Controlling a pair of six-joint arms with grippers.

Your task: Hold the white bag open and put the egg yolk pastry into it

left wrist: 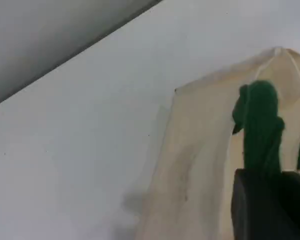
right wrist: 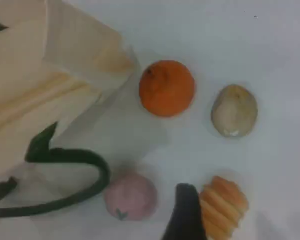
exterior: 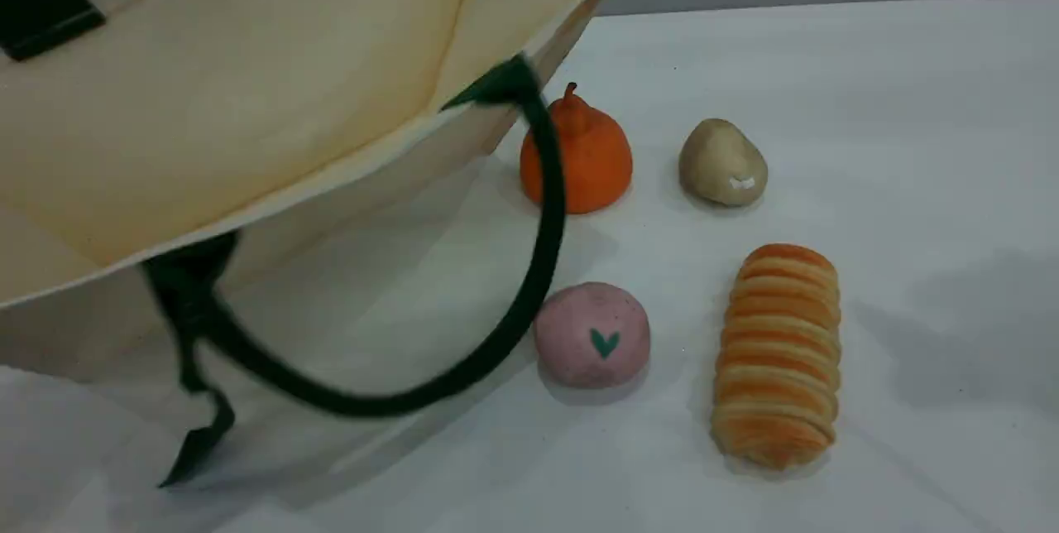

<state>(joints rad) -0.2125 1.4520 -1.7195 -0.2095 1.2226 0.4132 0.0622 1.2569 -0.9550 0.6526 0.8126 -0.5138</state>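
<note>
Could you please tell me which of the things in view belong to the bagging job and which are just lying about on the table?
Belongs to the job:
- white bag, lifted, its green handle hanging
- egg yolk pastry, on the table
- left gripper, shut on the bag's other handle
- right gripper, open

Just lying about:
- orange pear-shaped piece
- tan potato-like piece
- striped bread roll

Scene view: slanted down across the table [exterior: 910, 103], close on the white bag [exterior: 248, 103]. Left wrist view: tight against the bag's green handle [left wrist: 260, 130], facing bare tabletop. Right wrist view: straight down from above. Shared by scene and right wrist: bag, egg yolk pastry [exterior: 723, 162] [right wrist: 234, 110].
</note>
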